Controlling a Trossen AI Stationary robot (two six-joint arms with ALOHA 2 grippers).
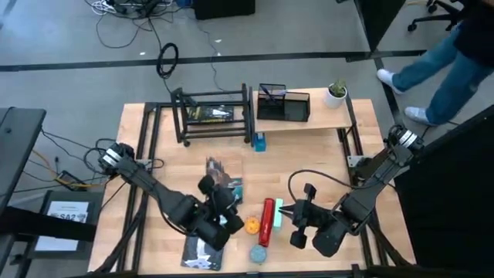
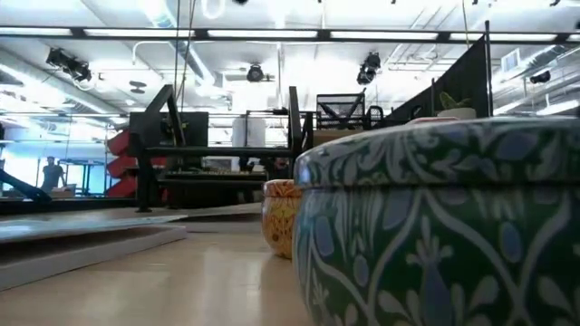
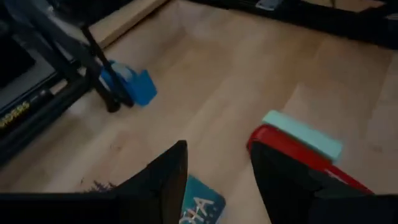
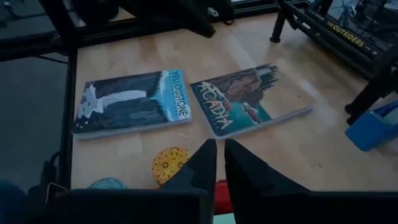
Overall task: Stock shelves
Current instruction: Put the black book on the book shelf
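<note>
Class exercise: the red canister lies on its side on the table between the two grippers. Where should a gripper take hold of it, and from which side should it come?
Probably from straight above, closing across the middle of the red canister. It lies flat with its long axis running away from the table's front edge, so its round sides are free; the mint box beside its far end crowds that part. The right gripper hovers closest.

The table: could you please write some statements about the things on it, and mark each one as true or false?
1. A potted plant stands on the wooden plank shelf. True.
2. The red container lies on the black rack. False: it lies on the table, between the two arms.
3. The left gripper is open. True.
4. The Yellowstone book lies on top of the Acadia book. False: they lie flat side by side, apart.
</note>
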